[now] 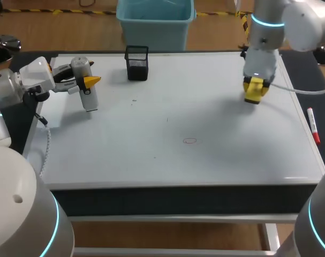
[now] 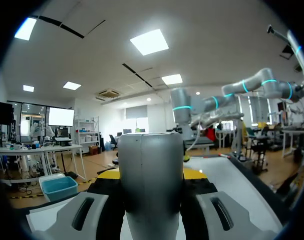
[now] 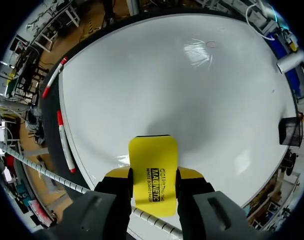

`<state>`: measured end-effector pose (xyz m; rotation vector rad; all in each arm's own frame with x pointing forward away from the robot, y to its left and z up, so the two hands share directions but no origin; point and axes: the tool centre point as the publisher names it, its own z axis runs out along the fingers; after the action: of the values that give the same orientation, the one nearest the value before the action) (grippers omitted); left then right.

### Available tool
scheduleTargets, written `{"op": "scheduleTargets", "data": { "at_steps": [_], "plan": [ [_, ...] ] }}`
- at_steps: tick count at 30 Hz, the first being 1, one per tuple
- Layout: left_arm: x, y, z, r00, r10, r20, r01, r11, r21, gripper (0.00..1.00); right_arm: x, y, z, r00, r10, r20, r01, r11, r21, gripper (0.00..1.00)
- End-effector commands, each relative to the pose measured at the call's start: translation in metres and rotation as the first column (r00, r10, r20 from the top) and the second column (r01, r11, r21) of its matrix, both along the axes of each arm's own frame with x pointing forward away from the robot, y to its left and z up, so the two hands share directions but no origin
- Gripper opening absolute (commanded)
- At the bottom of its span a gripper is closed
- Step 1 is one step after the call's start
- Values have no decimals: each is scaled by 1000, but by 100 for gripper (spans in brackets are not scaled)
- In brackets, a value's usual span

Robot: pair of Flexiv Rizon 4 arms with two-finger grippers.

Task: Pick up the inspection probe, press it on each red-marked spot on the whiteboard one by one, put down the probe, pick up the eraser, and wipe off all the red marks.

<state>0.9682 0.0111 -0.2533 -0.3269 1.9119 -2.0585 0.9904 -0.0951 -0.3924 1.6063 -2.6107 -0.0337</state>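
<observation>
Probe (image 1: pixel 88 96), grey, pinched in left gripper (image 1: pixel 87 81), hanging below fingers. Black mesh cup (image 1: pixel 136 62) near that gripper; contents not discernible. Faint ring mark (image 1: pixel 189 141) well apart from both grippers. Right gripper (image 3: pixel 153 175) clamps yellow eraser (image 3: pixel 153 150), black print on face.

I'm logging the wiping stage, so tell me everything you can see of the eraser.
The eraser is a flat yellow block with rounded corners and black print on one face, plastic-looking. The right gripper is shut on it, a finger on each long side. It hangs over the far right part of the whiteboard; it is not touching the board.
</observation>
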Motion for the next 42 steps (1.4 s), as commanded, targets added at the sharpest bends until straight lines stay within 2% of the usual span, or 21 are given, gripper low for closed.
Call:
{"op": "scheduleTargets", "data": {
  "at_steps": [1,9,32,37,42],
  "plan": [
    [0,0,0,1000,0,3,0,1000,-1,0,0,-20,-2,1000,-8,-5,8,1000,11,0],
    [0,0,0,1000,0,3,0,1000,-1,0,-2,-40,1,999,-36,8,36,999,22,0],
    [0,0,0,1000,0,3,0,1000,-1,0,-2,-40,1,999,-36,8,36,999,22,0],
    [-16,-30,0,998,-49,43,49,999,-1,0,-2,-40,1,999,-36,8,36,999,22,0],
    [-40,-61,10,989,-112,94,112,994,5,0,-2,-40,1,999,-36,8,36,999,22,0]
  ]
}}
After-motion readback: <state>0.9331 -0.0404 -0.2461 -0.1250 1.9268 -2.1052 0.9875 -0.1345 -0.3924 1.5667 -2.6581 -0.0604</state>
